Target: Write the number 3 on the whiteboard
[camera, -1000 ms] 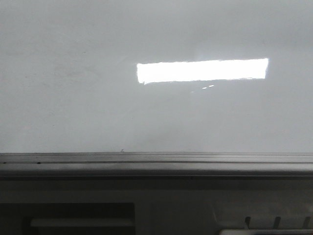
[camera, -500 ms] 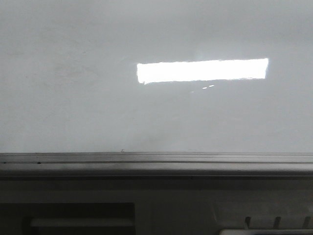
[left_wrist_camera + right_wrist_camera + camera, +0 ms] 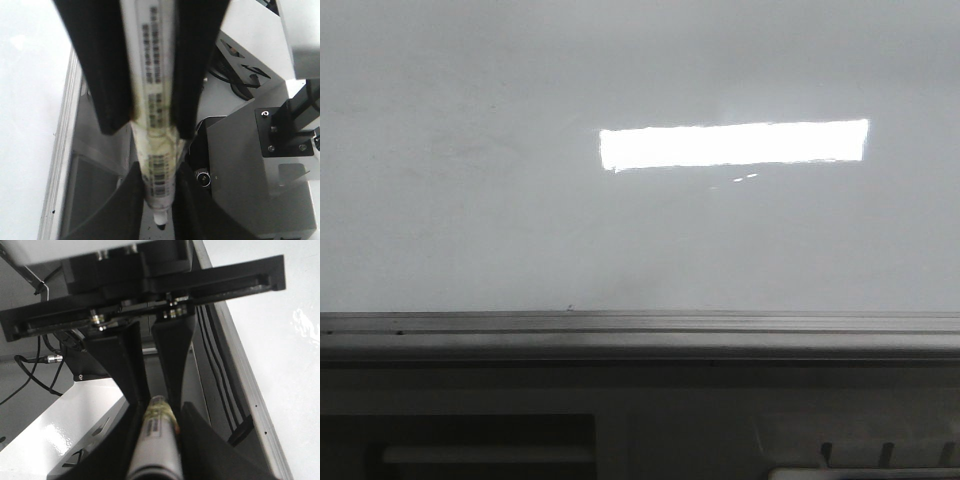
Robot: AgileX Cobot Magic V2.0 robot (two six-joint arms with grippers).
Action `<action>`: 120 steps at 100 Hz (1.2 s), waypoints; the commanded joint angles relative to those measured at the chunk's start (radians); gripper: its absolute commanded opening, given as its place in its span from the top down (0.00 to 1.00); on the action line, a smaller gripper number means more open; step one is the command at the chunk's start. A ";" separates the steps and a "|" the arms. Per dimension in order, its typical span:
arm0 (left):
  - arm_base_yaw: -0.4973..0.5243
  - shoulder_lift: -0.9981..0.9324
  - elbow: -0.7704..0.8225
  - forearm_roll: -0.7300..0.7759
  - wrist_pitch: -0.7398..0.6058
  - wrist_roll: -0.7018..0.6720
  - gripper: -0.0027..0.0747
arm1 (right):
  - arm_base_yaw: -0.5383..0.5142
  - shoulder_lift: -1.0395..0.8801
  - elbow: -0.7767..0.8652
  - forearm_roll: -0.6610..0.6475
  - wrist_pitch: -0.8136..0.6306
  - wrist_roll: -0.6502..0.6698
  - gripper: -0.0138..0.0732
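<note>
The whiteboard (image 3: pixel 470 220) fills the front view, glossy and pale, with a bright rectangular light patch (image 3: pixel 730 145) and a grey metal edge strip (image 3: pixel 640 325) along its near side. No number 3 shows on it, and neither gripper appears in that view. In the left wrist view my left gripper (image 3: pixel 159 200) is shut on a white marker pen (image 3: pixel 152 100), whose black tip (image 3: pixel 160 221) pokes out past the fingertips, beside the board's edge (image 3: pixel 60 150). In the right wrist view my right gripper (image 3: pixel 159 440) is shut on the same pen (image 3: pixel 159 422).
Below the board's edge lies a dark grey housing with a recess (image 3: pixel 470 440). Grey metal robot base parts (image 3: pixel 240 165) and black cables (image 3: pixel 30 375) sit close to both arms. The board's grey edge (image 3: pixel 240 370) runs beside the right gripper.
</note>
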 commanded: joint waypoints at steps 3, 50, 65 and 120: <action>-0.009 0.003 -0.032 -0.052 -0.128 -0.058 0.96 | -0.002 -0.018 -0.036 0.054 -0.066 0.004 0.86; -0.006 -0.139 -0.067 -0.046 -0.235 -0.198 0.36 | -0.157 -0.031 -0.036 0.055 -0.067 0.007 0.91; -0.006 -0.282 -0.067 0.129 -0.326 -0.371 0.41 | -0.306 -0.043 -0.036 0.055 -0.070 0.007 0.91; -0.006 -0.569 0.218 0.519 -0.577 -0.976 0.99 | -0.482 0.019 -0.036 0.053 -0.256 0.007 0.91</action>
